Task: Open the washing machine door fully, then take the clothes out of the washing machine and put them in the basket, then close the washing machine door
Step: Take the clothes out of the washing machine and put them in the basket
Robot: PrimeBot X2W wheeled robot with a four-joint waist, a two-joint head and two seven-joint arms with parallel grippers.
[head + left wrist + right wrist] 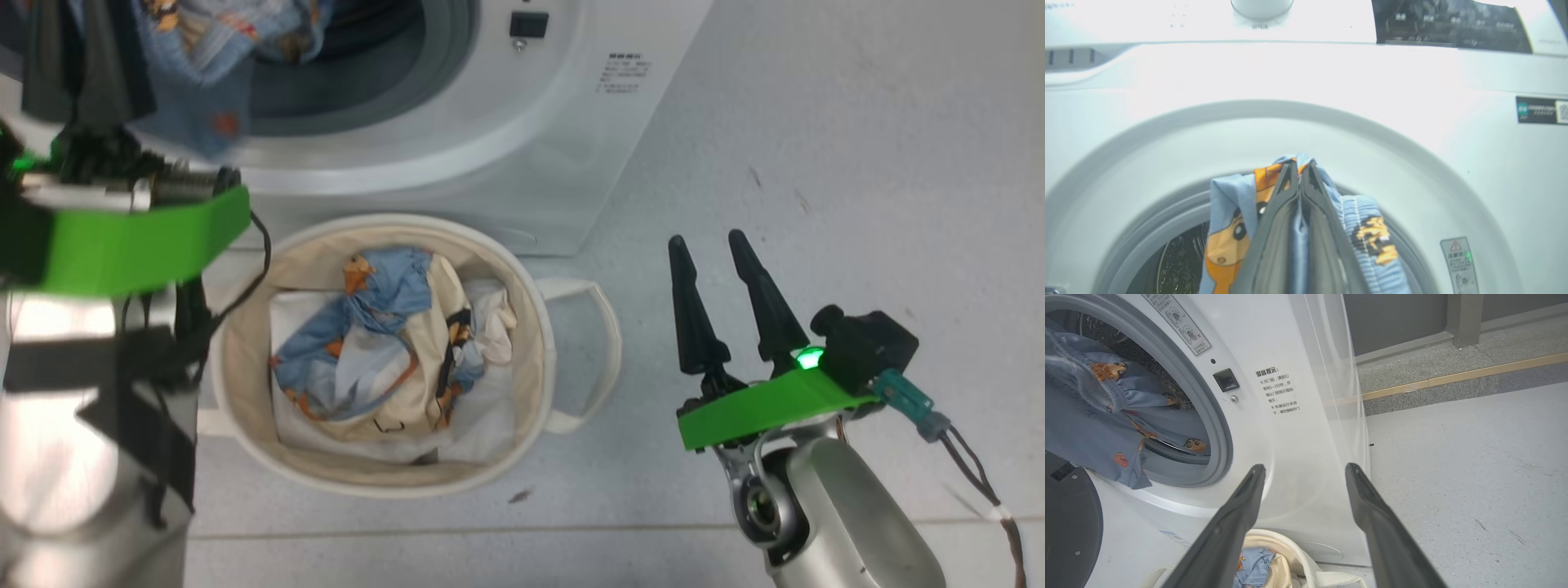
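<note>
- Standing beside the robot, I see the washing machine (506, 139) with its round mouth open, the grey rubber seal (1216, 428) and the steel drum (1114, 339) bare to the room.
- At the left of that mouth the left claw (1300, 163) has its two dark fingers pressed together, clamped on a fold of the clothes (1224, 228): light blue fabric with orange-brown cartoon figures.
- This held garment (1090, 428) hangs across the left part of the opening. Part of it droops over the lower edge of the mouth and part trails back inside the drum.
- On the floor (816, 122), just in front of the machine, sits the basket (522, 278), round and cream-white, with one looped handle (600, 351) sticking out on its right side.
- Inside the basket lies a crumpled heap of more clothes (367, 343), blue and cream with the same orange print, resting on a white cloth (490, 425).
- The right claw (707, 241) hangs over bare floor to the right of the basket, apart from it. Its fingers stand spread, with nothing between them.
- In the right wrist view that claw (1304, 467) faces the machine's right front corner, with the basket's rim low between the fingers.
- A dark curved panel (1065, 522) shows to the lower left of the mouth; whether it is the door I cannot tell.
</note>
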